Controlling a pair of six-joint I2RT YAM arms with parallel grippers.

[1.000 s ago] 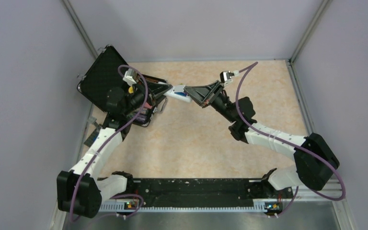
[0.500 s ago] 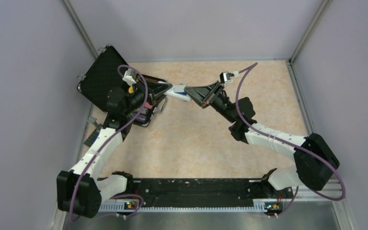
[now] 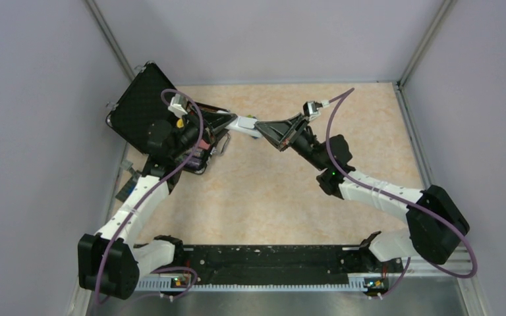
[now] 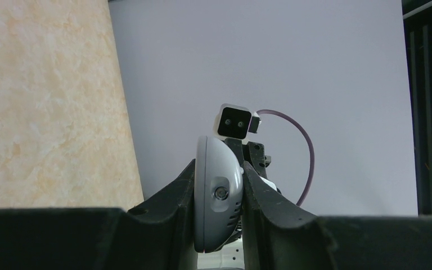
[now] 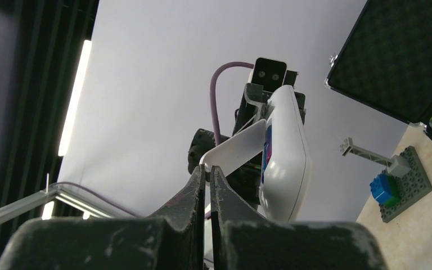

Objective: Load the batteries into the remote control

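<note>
Overhead, the tabletop (image 3: 270, 197) is walled in by pale panels at the back and on both sides. An open black case (image 3: 135, 105) fills the far left corner, and a broad stretch of tan surface lies between the grippers and the arm bases. Both arms meet above the far middle, close beside the case.

The remote control (image 3: 242, 124) hangs in the air, clamped edge-on between the fingers of the left gripper (image 4: 218, 183). The right gripper (image 5: 208, 169) comes at it from the opposite side, jaws pressed together. A thin white flap (image 5: 236, 151) slants from the remote down to its fingertips; whether the tips pinch that flap I cannot tell.

The remote is slim, white and rounded, and a blue and purple strip (image 5: 267, 147) shows along the face turned toward the flap.
</note>
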